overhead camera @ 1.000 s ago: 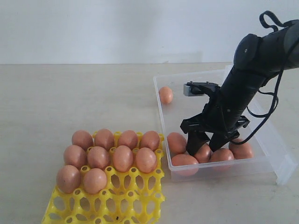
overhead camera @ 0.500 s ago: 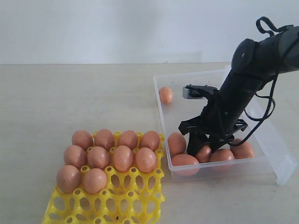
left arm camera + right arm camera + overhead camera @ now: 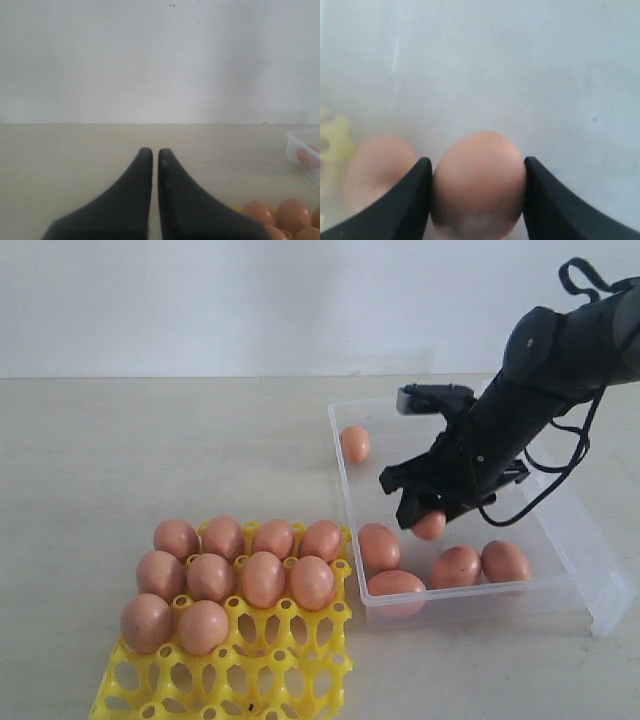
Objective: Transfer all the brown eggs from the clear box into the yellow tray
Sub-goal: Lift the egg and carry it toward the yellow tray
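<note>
The right gripper (image 3: pixel 424 524) clamps one brown egg (image 3: pixel 479 185) by its sides over the clear box (image 3: pixel 575 545), centre right, for carriage to the yellow tray (image 3: pixel 290 670), lower left; the left gripper (image 3: pixel 150 156) sits closed, empty.

Plain lab-style bench: blank white wall (image 3: pixel 250 300), beige tabletop (image 3: pixel 150 440)
</note>
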{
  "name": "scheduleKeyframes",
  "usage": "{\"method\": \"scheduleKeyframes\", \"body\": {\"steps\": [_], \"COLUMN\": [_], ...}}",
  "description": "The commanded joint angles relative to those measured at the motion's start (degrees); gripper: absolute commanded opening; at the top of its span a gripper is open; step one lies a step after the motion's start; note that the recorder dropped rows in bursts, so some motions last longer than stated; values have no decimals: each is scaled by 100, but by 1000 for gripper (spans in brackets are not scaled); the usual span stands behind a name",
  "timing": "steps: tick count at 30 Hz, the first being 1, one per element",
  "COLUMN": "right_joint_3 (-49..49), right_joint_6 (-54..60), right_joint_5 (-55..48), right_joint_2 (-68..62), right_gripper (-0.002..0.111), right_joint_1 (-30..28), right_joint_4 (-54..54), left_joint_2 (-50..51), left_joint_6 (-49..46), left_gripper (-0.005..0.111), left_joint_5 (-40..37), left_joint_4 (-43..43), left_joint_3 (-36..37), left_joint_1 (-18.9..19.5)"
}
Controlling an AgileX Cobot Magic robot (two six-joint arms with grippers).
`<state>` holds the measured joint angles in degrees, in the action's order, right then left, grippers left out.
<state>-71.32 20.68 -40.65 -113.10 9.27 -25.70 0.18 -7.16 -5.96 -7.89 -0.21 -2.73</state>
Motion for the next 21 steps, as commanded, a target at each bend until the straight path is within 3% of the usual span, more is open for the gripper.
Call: {"method": "scheduleKeyframes", "body": {"steps": [1,6,11,17,21], "right_joint_3": [-1,-1,-1,23,325], "right_joint_6": [-181,34,1383,2826,2715], "right_joint_5": [924,2052,3107,4288,5640], "right_joint_2": [593,1037,1325,1402,1407], "right_gripper": [0,0,0,0,0], "right_joint_1": [-2,-2,328,1529,2232], "right_joint_4": [33,-184,-1132,-1271,-1256], "left_joint_2": [-18,-18,-18,-18,-18], "left_joint_6": [-17,-17,-17,-17,-17], "left_gripper": [4,4,4,4,4], "left_joint_5": [18,8,-5,-5,-5], "left_joint_4": [-2,-2,-2,-2,-2], "left_joint_3": [21,21,21,21,21], "left_joint_1": [15,15,15,15,15]}}
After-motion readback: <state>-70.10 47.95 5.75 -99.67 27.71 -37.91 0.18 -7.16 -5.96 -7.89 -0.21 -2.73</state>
